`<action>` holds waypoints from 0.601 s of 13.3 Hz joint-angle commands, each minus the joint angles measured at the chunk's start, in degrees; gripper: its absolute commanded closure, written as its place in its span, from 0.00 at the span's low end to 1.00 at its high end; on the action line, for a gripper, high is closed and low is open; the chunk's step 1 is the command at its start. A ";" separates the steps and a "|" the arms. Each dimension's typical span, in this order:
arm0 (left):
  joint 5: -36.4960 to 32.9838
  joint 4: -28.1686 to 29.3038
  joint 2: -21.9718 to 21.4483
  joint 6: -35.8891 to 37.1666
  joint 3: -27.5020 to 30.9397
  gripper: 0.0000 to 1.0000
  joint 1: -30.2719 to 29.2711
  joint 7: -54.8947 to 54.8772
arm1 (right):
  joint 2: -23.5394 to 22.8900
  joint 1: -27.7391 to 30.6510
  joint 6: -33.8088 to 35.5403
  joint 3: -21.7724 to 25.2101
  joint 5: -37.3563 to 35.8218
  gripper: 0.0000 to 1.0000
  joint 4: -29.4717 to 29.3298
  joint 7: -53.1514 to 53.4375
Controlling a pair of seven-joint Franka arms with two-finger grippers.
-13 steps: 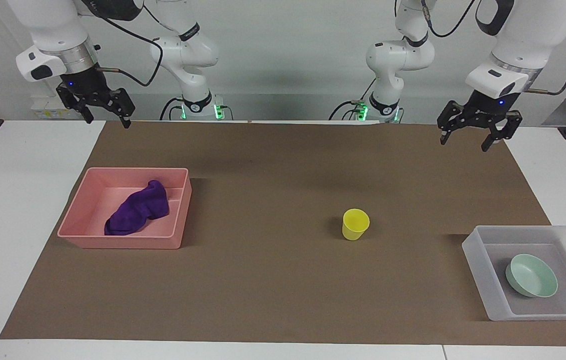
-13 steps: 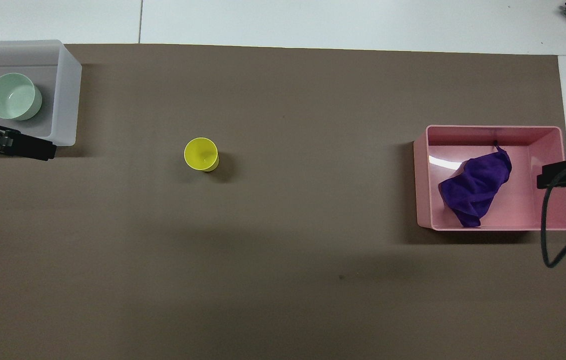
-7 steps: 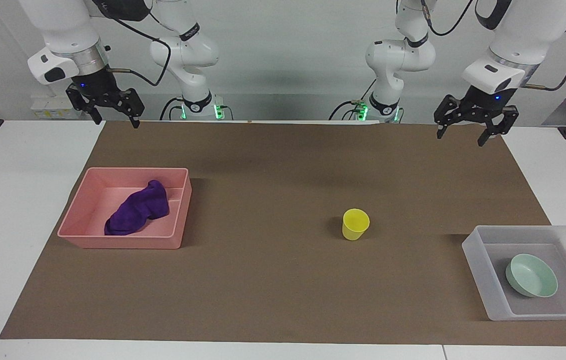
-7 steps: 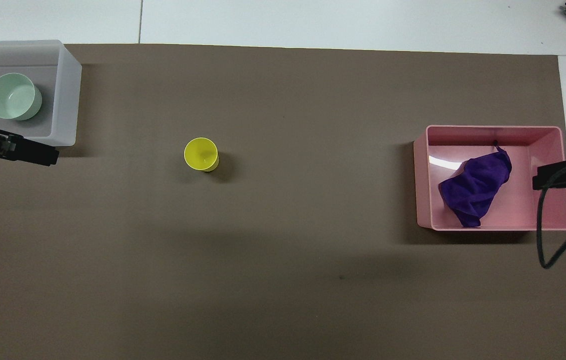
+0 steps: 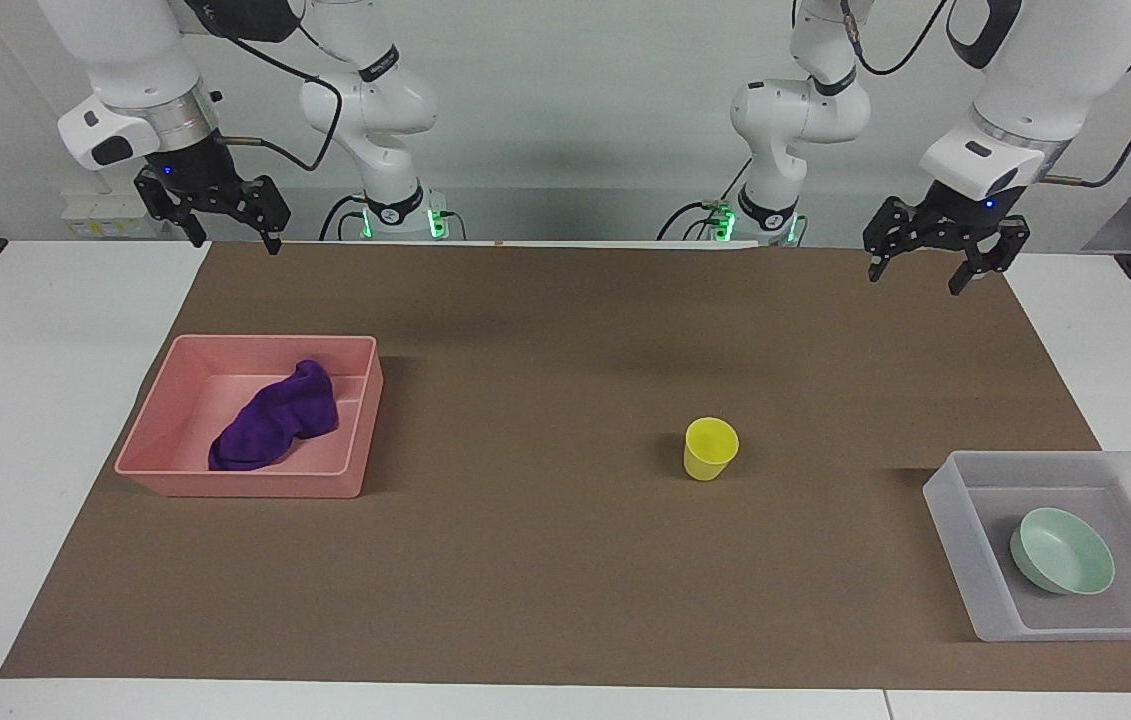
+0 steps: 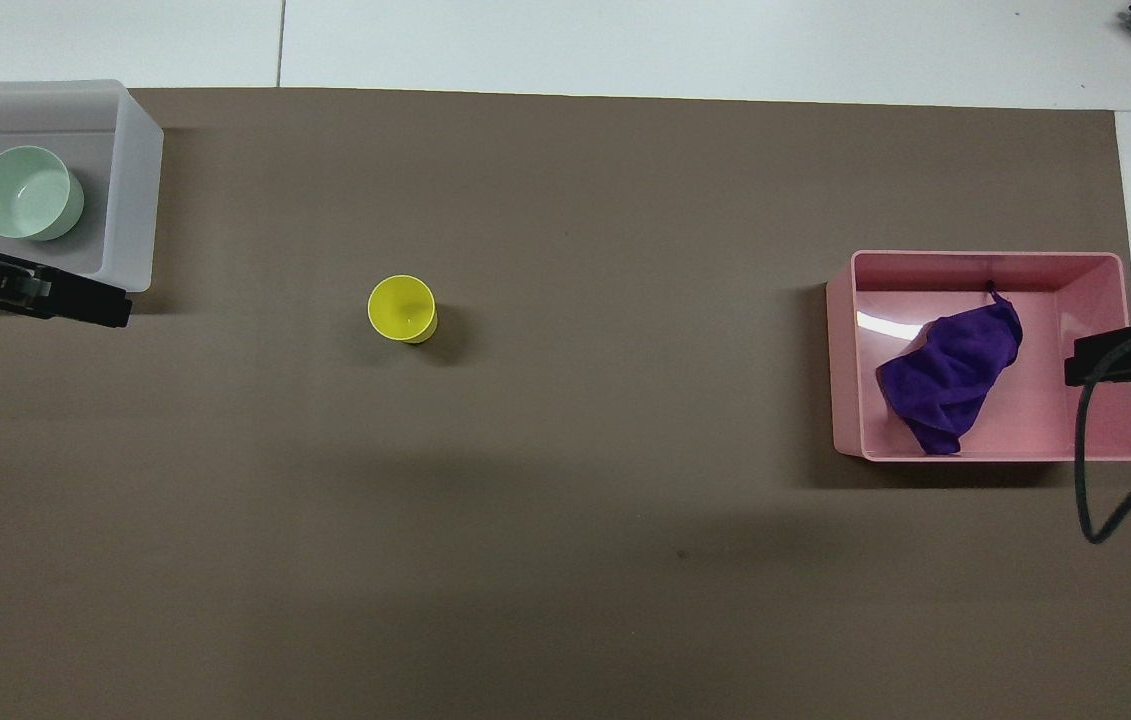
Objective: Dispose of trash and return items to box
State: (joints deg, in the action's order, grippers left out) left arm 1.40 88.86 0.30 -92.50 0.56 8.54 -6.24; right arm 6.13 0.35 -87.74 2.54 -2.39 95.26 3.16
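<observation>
The left pincer (image 5: 915, 268) hangs in the air over the brown mat (image 5: 545, 330) at the left arm's end of the bench (image 5: 45, 330), well away from the mat's edge nearest the robots; its fingers stand fully apart and hold nothing. The right pincer (image 5: 230, 238) hangs over the right arm's end of the bench, well away from the same near edge of the mat, its fingers likewise spread wide and empty. Both arms are raised clear of all objects. Below the right pincer sits the pink tray (image 5: 157, 440), and the purple rag (image 5: 275, 420) lies crumpled on its floor. The yellow cup (image 5: 710, 448) stands upright on the mat between the two trays, closer to the left arm's end, touching nothing. The frosted-white box (image 5: 955, 540) rests at the left arm's end of the mat, farther from the robots than the cup. The mint-green bowl (image 5: 1062, 550) sits inside the box, opening upward.
</observation>
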 commanded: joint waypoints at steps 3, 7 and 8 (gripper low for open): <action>-0.96 -1.23 2.16 -1.20 0.67 0.00 2.19 2.73 | 0.46 0.53 0.99 -0.25 1.16 0.00 -0.16 0.00; -0.79 -1.06 1.99 -0.22 0.58 0.00 1.40 5.00 | 0.55 0.53 0.90 -0.25 1.16 0.00 0.02 0.00; -0.79 -0.45 1.99 -1.53 0.58 0.00 1.92 5.45 | 0.55 0.53 0.90 -0.25 1.16 0.00 0.02 -0.08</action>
State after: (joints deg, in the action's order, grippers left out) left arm 1.40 88.75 2.16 -93.65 0.90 9.71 -2.70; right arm 6.20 0.35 -87.69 2.54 -2.32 95.18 3.16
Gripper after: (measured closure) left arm 0.000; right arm 0.000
